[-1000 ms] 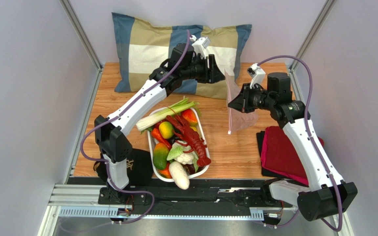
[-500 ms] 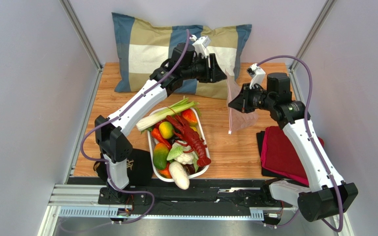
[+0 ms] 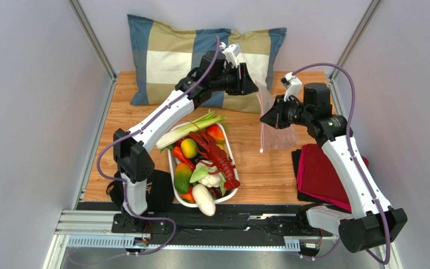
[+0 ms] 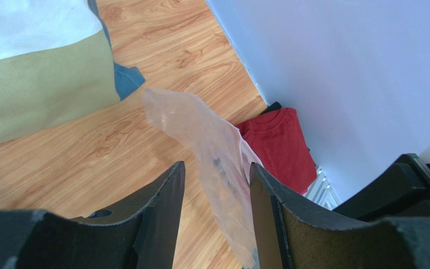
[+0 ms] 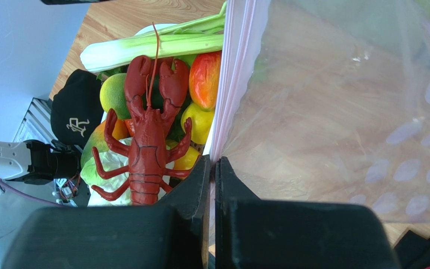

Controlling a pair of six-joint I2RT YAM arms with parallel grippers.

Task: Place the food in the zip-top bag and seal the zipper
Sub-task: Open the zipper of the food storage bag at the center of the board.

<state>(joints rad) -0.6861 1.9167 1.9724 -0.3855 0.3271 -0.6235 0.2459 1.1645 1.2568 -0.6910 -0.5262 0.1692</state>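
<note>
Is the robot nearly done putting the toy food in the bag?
Not nearly. Nothing is packed: the food sits in the white basket. The right pincer is shut on the empty zip-top bag at its zipper, holding it up; the open left pincer straddles its upper edge. Filling and sealing remain.

A clear, floppy plastic zip-top bag (image 3: pixel 279 137) hangs above the wooden counter (image 3: pixel 256 168), empty (faint round marks dot its film). The right gripper (image 5: pixel 212 159) pinches it at its thin pinkish-red zipper strip (image 5: pixel 229 84), which runs vertically down the side facing 9 o'clock. The colourful toy food (image 3: pixel 200 162) lies heaped at 8 o'clock from the bag, with a long green-and-white leek-like stalk (image 3: pixel 189 130) across its 12 o'clock end.
</note>
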